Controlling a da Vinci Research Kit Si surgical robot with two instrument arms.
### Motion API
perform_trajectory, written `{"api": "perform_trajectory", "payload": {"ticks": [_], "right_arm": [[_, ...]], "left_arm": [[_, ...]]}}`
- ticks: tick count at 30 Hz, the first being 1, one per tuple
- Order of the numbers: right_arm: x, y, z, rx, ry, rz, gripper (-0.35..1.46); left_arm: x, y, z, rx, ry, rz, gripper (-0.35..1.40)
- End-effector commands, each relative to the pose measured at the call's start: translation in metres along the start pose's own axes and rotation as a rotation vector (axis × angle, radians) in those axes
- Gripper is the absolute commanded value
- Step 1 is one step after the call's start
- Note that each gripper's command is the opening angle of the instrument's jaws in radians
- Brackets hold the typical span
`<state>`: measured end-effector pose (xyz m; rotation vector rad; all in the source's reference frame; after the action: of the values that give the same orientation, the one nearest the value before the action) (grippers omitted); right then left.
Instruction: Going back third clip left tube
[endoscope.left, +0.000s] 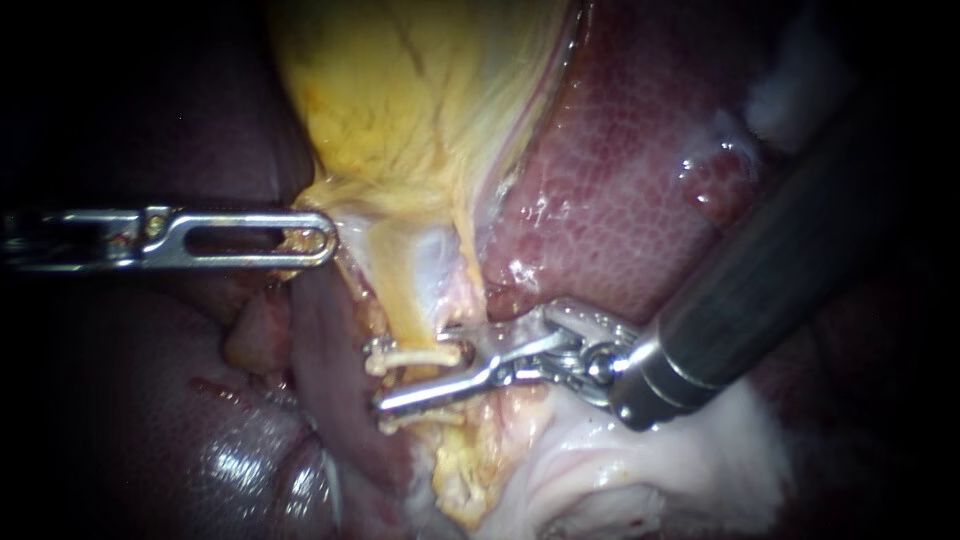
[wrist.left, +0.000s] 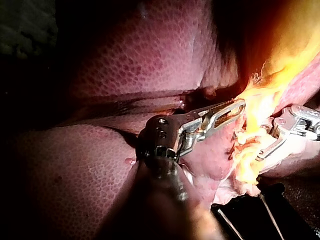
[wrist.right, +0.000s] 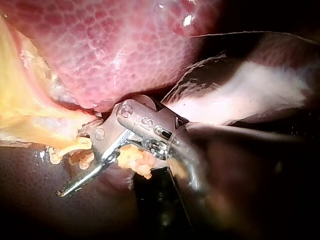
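Gaping at the tube (endoscope.left: 408, 300), jaws of the right instrument (endoscope.left: 428, 378), gripping nothing, pale clips (endoscope.left: 415, 355) on the tube beside the lower jaw, left instrument (endoscope.left: 322, 238) clamped on gallbladder (endoscope.left: 400, 100) edge, well apart.

Top middle: gallbladder (endoscope.left: 420, 100), tapering downward into a tube (endoscope.left: 405, 290). Right of both: liver (endoscope.left: 620, 180), with more of it at lower left. In from the left: left instrument (endoscope.left: 322, 238), jaws closed onto the gallbladder's lower left edge. In from the right, below and well apart from it: right instrument (endoscope.left: 415, 375), jaws parted at the tube. Across the tube: upper clip (endoscope.left: 415, 356) between the parted jaws, lower clip (endoscope.left: 425, 418) just under the lower jaw.
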<state>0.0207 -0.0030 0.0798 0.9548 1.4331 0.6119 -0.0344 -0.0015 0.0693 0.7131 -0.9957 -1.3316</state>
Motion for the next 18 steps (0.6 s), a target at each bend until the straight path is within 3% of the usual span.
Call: {"api": "perform_trajectory", "payload": {"ticks": [1,8,13,18], "right_arm": [[0.0001,0.0004,-0.0001,-0.008,0.003,0.000,0.60],[0.0003,0.0017,-0.0011,-0.028,0.010,-0.033,0.60],[0.0004,0.0012,-0.0022,-0.022,0.007,-0.037,0.60],[0.0002,0.0003,-0.0043,-0.021,-0.026,-0.043,0.60]], "left_arm": [[0.0000,0.0000,0.0000,0.000,0.000,0.001,-0.35],[0.0000,0.0000,0.0000,0.000,0.000,0.001,-0.35],[0.0000,0.0000,-0.0001,0.000,0.000,0.001,-0.35],[0.0000,0.0000,-0.0001,0.000,0.000,0.001,-0.35]]}}
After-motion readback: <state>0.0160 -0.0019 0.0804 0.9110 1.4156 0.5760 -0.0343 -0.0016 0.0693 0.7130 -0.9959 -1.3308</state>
